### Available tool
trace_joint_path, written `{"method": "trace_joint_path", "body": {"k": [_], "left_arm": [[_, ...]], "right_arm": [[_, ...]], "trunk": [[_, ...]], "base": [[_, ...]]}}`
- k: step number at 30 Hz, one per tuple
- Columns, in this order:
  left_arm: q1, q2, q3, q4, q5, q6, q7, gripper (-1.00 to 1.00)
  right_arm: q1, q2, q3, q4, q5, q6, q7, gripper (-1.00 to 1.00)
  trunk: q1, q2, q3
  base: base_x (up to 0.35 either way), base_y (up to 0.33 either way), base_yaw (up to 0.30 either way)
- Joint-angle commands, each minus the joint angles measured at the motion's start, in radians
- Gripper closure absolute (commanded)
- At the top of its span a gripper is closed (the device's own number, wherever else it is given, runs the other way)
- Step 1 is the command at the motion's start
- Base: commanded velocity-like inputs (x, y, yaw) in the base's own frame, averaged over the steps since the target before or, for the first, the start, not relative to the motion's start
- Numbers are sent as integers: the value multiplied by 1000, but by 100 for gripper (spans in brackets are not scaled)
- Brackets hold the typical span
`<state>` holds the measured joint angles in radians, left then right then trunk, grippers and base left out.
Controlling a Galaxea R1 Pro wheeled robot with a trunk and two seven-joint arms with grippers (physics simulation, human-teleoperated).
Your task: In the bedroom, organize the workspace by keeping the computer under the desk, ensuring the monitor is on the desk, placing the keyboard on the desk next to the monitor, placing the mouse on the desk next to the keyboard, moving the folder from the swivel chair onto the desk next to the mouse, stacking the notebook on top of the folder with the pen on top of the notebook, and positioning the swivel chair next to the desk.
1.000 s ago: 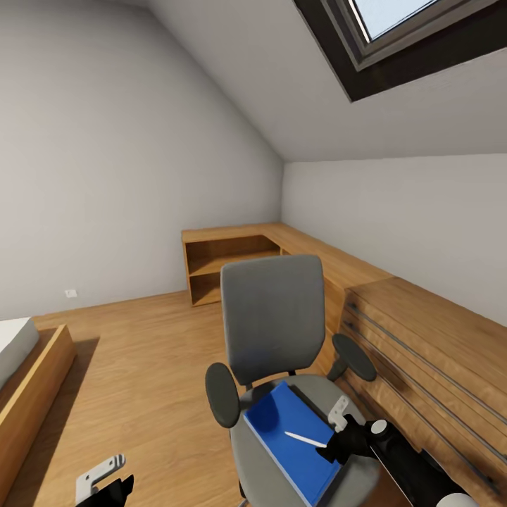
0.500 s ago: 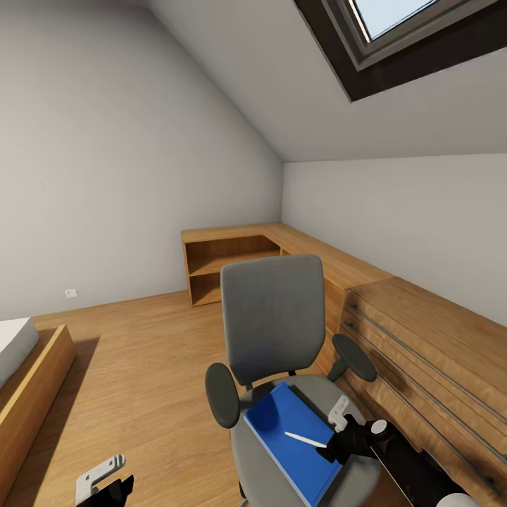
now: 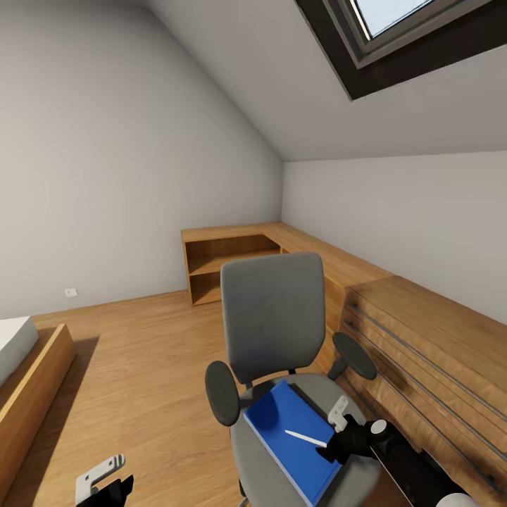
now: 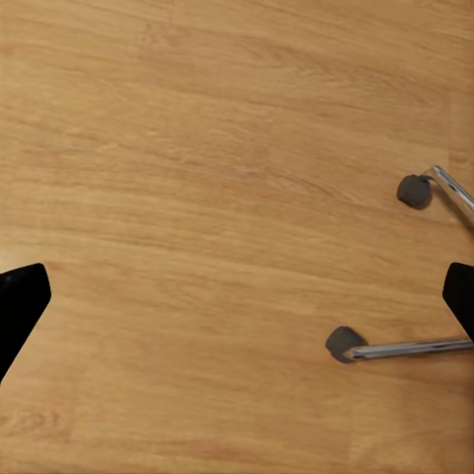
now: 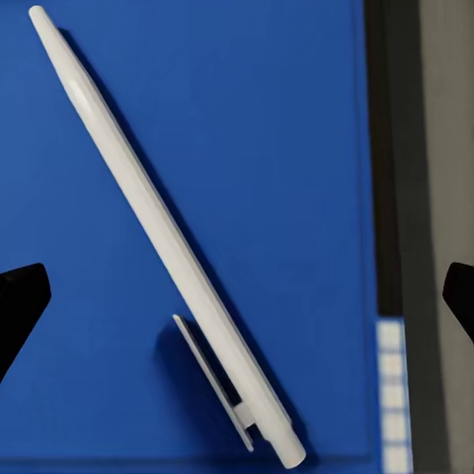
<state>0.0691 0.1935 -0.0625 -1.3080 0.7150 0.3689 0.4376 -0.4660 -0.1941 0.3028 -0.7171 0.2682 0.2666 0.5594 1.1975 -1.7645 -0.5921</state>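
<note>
right tool (image 5: 237,296) released above white pen (image 5: 163,232) on blue folder (image 5: 257,128); no readable writing.

Light: bright, even daylight from the skylight (image 3: 422,35).
Shadows: soft, beside the bed frame (image 3: 32,394).
Sharpness: crisp; head view's edges stretched.

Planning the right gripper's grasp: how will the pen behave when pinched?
The pen looks thin, rigid and smooth, so it may slip or roll. Its clip should limit rolling. It lies flat on the folder, leaving the open right gripper little height to grip.
</note>
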Motion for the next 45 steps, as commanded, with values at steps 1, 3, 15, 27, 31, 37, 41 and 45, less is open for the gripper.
{"method": "trace_joint_path", "body": {"k": [1,3,15,27,31,37,41,45], "left_arm": [[0,1,-2,-2,9,1,9,-100],[0,1,-2,-2,9,1,9,-100],[0,0,-4,-2,8,1,8,-100],[0,0,-3,-2,7,1,8,-100],[0,1,-2,-2,8,1,9,-100],[0,0,-2,-2,9,1,9,-100],[0,1,-2,-2,9,1,9,-100],[0,1,-1,-2,9,1,9,-100]], "right_arm": [[0,-1,2,-2,8,4,4,-100],[0,-1,3,-2,8,4,4,-100],[0,2,10,-2,9,8,5,-100],[0,4,12,-1,9,9,6,-100],[0,4,13,-1,9,10,7,-100],[0,5,13,-1,11,11,7,-100],[0,5,13,0,11,11,7,-100],[0,5,13,1,11,11,8,-100]], "trunk": [[0,-1,-1],[4,-8,-4],[15,-29,-13],[15,-29,-13],[15,-29,-13],[15,-29,-13],[15,-29,-13],[15,-29,-13]], "base": [[0,0,0],[0,0,0],[0,0,0],[0,0,0],[0,0,0],[0,0,0],[0,0,0],[0,0,0]]}}
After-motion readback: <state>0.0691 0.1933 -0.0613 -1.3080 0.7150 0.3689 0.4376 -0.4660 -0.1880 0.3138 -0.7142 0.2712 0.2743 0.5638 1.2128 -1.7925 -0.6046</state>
